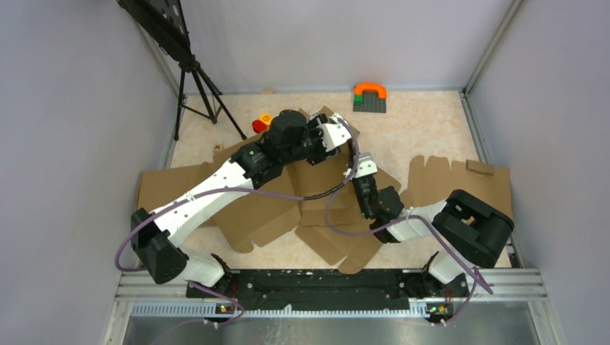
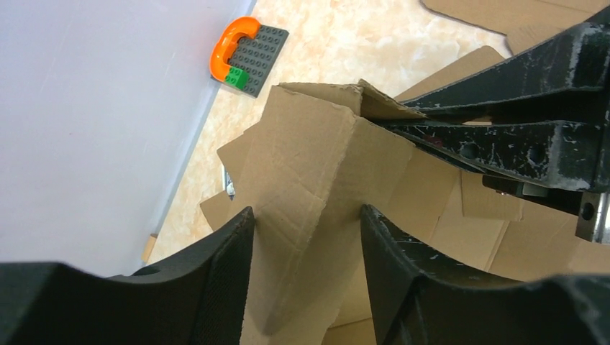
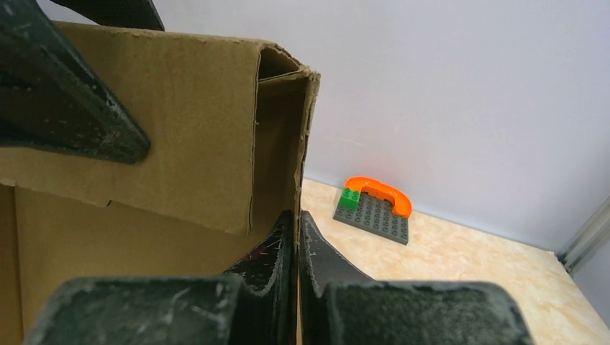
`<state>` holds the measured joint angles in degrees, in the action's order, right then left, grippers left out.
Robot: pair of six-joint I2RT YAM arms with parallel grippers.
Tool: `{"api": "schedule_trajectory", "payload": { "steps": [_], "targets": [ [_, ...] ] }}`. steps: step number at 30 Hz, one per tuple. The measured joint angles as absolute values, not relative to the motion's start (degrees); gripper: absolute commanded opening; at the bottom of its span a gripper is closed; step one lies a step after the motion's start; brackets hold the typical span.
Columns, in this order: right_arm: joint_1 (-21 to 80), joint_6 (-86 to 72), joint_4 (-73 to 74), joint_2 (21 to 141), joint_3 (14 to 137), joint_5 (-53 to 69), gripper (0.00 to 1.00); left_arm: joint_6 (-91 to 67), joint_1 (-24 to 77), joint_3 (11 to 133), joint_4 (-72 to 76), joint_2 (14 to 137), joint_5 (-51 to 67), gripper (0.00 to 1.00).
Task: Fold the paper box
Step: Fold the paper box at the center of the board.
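1. The paper box (image 1: 273, 212) is lying mid-table (image 1: 424, 129), just past my two arm bases. It's mostly flat, with one wall folded up on its far side, right where both grippers meet.
2. My left gripper (image 2: 306, 230) straddles that raised wall at a folded corner. There's one finger (image 2: 216, 273) on each face and the jaws are still a fair way apart, closing around the card but not gripping it yet.
3. My right gripper (image 3: 296, 230) is closed tight, with the fingers side by side and barely a seam between them. The tips sit right at the edge of the same folded corner. There might be a sliver of card nipped in there, but I honestly can't tell from this angle.
4. On the left wrist cam, the right fingers come in from the right and converge on the top of that fold, so the two grippers are very near each other.
5. Other stuff around:
   - a second flat cardboard sheet (image 1: 460, 180) off to the right, by my right arm's elbow
   - a grey brick plate (image 1: 370, 96) with an orange handle and a green brick on it, against the back wall
   - a black tripod (image 1: 198, 86) in the far-left corner
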<state>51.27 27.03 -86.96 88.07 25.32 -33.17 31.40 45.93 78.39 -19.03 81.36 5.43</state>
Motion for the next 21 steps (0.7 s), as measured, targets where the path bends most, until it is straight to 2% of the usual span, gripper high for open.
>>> {"api": "schedule_trajectory", "payload": {
  "steps": [2, 7, 10, 11, 13, 14, 16, 21],
  "targets": [
    [51.3, 27.0, -86.9, 88.1, 25.3, -33.2, 0.0, 31.4, 45.9, 78.0, -18.0, 81.2, 4.6, 0.46],
    [51.3, 26.4, -86.5, 88.0, 25.3, -33.2, 0.0, 31.6, 45.9, 77.8, -16.7, 81.2, 3.4, 0.42],
    [51.3, 25.4, -85.6, 87.5, 25.3, -33.1, 0.0, 32.0, 46.0, 77.8, -16.7, 81.3, 2.8, 0.29],
    [51.3, 25.1, -85.2, 87.3, 25.4, -33.1, 0.06, 32.4, 46.1, 77.8, -16.6, 81.3, 2.3, 0.22],
    [51.3, 24.3, -83.7, 86.9, 26.0, -32.9, 0.25, 33.6, 46.3, 77.6, -15.8, 81.3, 1.1, 0.11],
    [51.3, 23.8, -83.2, 86.8, 26.2, -32.8, 0.31, 34.3, 46.4, 77.3, -15.0, 81.3, 0.1, 0.06],
    [51.4, 23.4, -82.9, 86.5, 26.3, -32.5, 0.36, 35.7, 46.7, 76.0, -13.2, 81.3, -2.0, 0.0],
    [51.5, 22.5, -81.1, 85.8, 26.3, -32.4, 0.44, 37.1, 47.2, 72.6, -11.8, 81.3, -5.2, 0.0]
  ]
}}
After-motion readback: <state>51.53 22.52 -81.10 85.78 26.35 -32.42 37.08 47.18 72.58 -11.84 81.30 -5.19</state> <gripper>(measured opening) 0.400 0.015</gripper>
